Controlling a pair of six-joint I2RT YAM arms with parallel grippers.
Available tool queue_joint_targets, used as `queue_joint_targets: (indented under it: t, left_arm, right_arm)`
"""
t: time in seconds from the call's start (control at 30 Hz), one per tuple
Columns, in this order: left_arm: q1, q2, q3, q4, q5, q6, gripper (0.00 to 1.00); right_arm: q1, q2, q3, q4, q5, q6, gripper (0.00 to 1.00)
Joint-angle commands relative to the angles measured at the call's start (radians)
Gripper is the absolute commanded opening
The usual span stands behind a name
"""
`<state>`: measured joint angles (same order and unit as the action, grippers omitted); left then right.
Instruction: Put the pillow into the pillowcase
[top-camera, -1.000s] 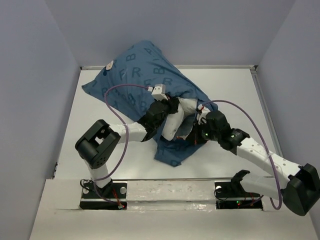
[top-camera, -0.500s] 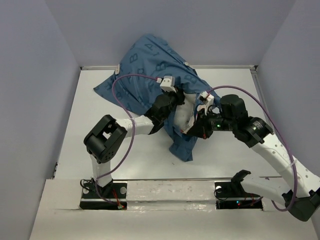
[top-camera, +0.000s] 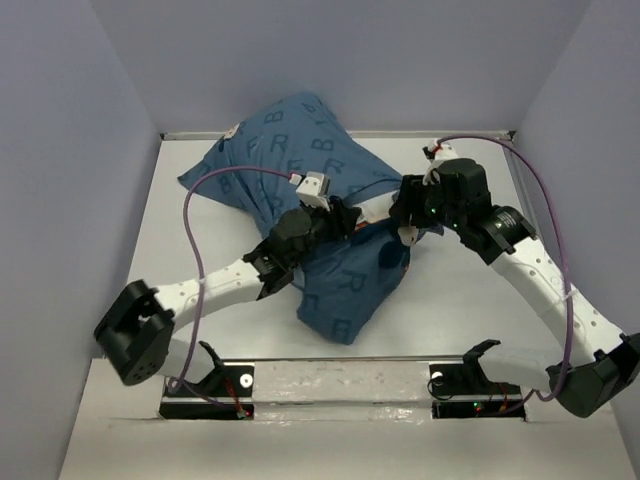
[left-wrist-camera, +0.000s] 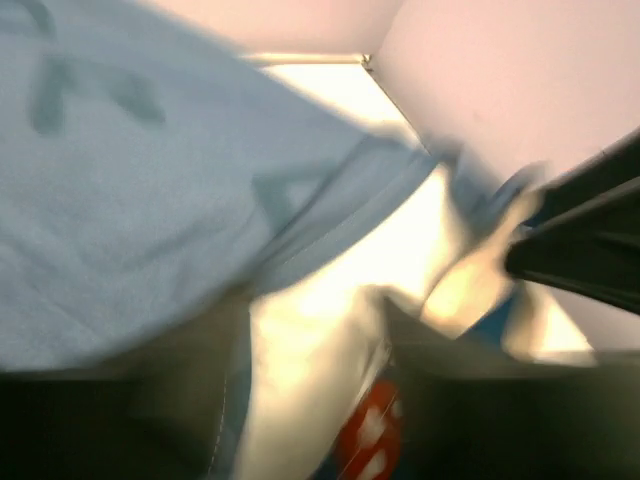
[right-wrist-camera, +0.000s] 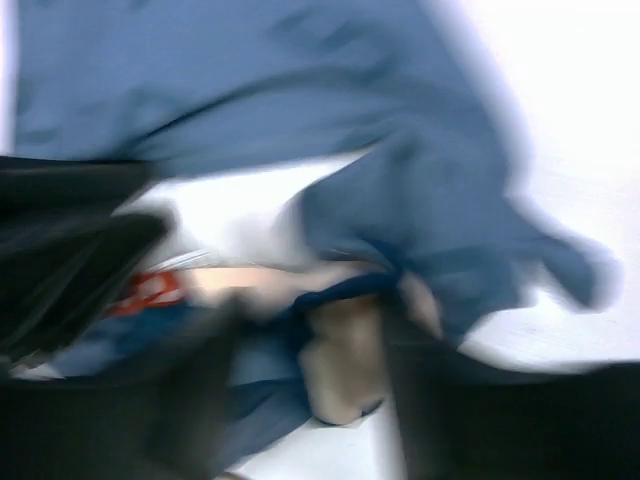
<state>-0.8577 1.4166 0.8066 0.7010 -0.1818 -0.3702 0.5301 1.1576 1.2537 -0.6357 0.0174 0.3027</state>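
- the pillowcase (top-camera: 335, 290) lies slantwise across the middle of the table (top-camera: 200, 260). its plump far end is up by the back wall and its flatter near end points toward the arm bases.
- the far part looks stuffed and rounded. the near part is limp, flat on the table.
- of the pillow (top-camera: 372, 206) i only see a thin white strip in the top view, showing at a gap in the blue cloth between the two grippers. the rest is covered by the case.
- my left gripper (top-camera: 345, 218) is pushed against the cloth at the middle of the bundle, just left of that white strip. the fingers are buried in fabric and they are apart, but i cannot tell whether they are still moving.
- my right gripper (top-camera: 405, 228) is at the right edge of the case, just beside the same gap. it is partly open too, and i cannot tell whether its fingers are moving either.
- both wrist views are smeared. each shows blue cloth above, a white band of pillow below it and a small red patch low down, nothing sharper.
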Motion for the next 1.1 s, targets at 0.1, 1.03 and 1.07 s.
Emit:
queue_joint_targets:
  t: [0.1,1.03,1.07]
  left_arm:
    - [0.025,-0.339,0.063,-0.394,-0.071,0.008,0.99]
    - [0.394,-0.811,-0.503,-0.425,0.253,-0.438,0.67]
    - [0.396,-0.803,-0.498,-0.407,0.21,-0.429,0.43]
  right_arm:
    - [-0.076,-0.134,-0.069,0.1,0.012,0.024,0.95]
    - [-0.387,0.019,-0.681,0.833,-0.856,0.32,0.93]
    - [-0.387,0.034,-0.685,0.928,-0.867,0.349,0.77]
